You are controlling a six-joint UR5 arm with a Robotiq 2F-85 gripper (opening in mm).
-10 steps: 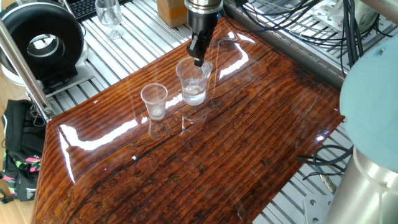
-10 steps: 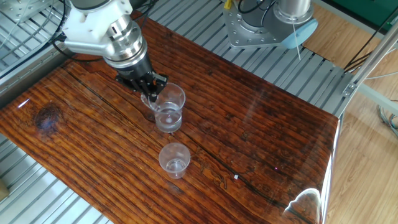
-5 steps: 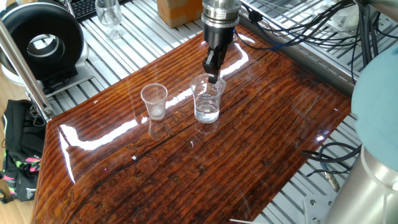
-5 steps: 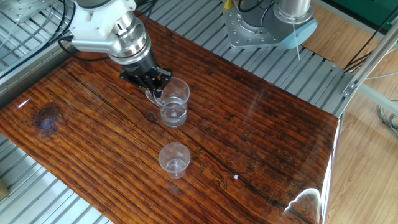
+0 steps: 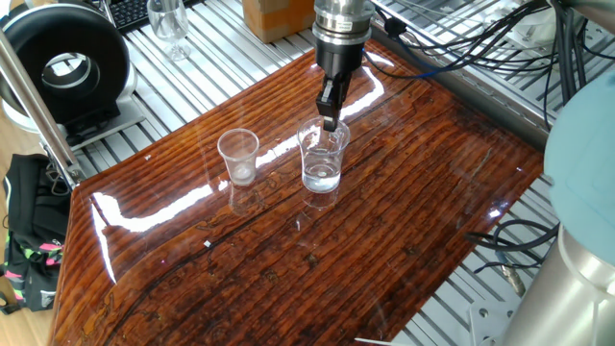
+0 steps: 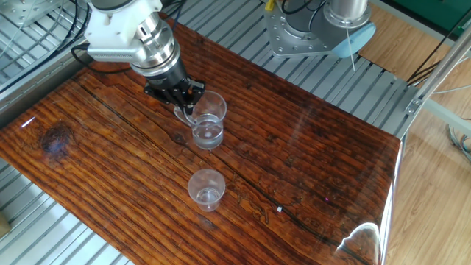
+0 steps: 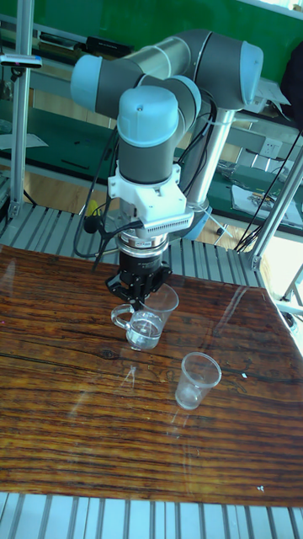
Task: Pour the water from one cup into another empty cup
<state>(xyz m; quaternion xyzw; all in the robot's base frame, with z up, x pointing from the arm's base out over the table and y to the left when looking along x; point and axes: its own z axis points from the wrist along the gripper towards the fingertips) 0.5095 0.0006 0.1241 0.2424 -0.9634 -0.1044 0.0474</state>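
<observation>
The glass mug [image 5: 322,157] with a side handle stands upright near the middle of the wooden table [image 5: 384,240]. A little water [image 5: 321,177] lies in its bottom. My gripper [image 5: 330,117] comes straight down and is shut on the mug's rim on the handle side; the same grip shows in the other fixed view on the mug [image 6: 208,120] under my gripper [image 6: 185,101], and in the tall view on the mug [image 7: 151,317] under my gripper [image 7: 139,296]. I cannot tell whether the mug touches the table. The small tapered empty cup [image 5: 237,155] [image 6: 207,188] [image 7: 197,381] stands apart to one side.
A stemmed wine glass [image 5: 170,21], a round black device [image 5: 67,65] and a cardboard box [image 5: 268,15] sit on the metal slats beyond the table's far edge. Cables [image 5: 461,38] run along the right. The arm's base [image 6: 316,29] stands behind the table.
Over the last second my gripper carried the mug sideways, away from the small cup. In the last half second it has hardly moved. The small cup has stayed put.
</observation>
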